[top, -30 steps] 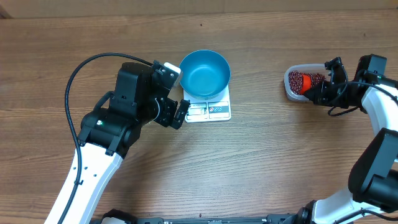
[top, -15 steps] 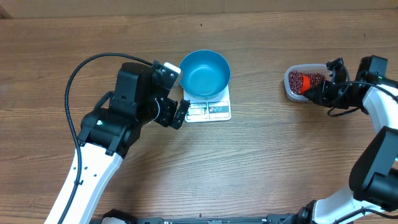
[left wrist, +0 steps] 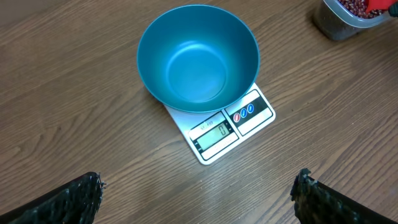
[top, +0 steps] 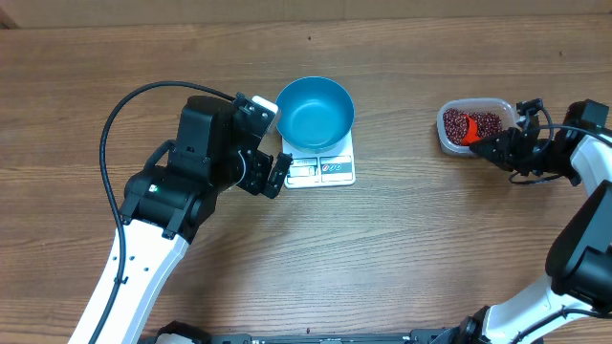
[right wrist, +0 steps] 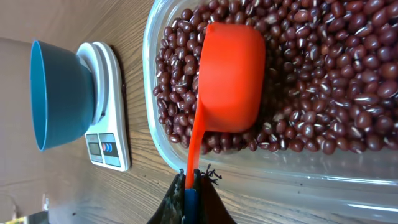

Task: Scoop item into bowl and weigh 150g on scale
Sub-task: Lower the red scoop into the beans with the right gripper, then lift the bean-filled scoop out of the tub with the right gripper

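The beans (right wrist: 311,81) are lying in a loose heap in the clear tub (top: 449,134) at the table's (top: 402,258) right side. The orange scoop (right wrist: 230,78) is resting cup-first on them, its handle running straight back over the tub's rim to the right gripper (right wrist: 191,186), whose jaws are pinching the handle's end. Well apart to the left, the blue bowl (top: 316,112) is sitting upright on the white scale (top: 330,170), display edge uncovered. Beside the scale, the left gripper (left wrist: 198,190) is hovering, jaws spread wide, holding nothing.
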`<state>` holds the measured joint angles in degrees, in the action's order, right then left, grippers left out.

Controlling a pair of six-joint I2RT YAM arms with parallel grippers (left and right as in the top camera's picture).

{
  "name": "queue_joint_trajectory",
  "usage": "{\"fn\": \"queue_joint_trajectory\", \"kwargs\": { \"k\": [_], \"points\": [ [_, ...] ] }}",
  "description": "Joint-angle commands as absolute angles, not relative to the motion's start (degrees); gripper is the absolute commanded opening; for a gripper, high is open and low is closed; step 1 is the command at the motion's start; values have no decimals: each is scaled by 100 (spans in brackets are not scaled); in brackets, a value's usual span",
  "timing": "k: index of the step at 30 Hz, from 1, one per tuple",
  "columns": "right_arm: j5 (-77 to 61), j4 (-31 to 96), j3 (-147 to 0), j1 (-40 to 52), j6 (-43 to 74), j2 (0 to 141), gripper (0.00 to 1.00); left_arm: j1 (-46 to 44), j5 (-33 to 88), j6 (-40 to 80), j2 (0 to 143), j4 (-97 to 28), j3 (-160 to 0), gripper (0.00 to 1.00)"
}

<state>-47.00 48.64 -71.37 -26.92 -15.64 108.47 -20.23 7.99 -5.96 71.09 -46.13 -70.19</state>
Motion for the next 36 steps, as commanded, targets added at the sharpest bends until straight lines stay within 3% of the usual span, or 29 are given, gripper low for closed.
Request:
{"fn": "queue_joint_trajectory", "kwargs": {
  "k": [1, 36],
  "points": [
    [-4910, 4825, -7238, -2674, -1284, 11139, 4, -2038, 884, -558, 7011, -4613, -7028, 100],
    [-6779, 4984, -7238, -3516, -1092, 11651, 4, -2038, 884, -558, 7011, -4613, -7028, 100]
  ]
}}
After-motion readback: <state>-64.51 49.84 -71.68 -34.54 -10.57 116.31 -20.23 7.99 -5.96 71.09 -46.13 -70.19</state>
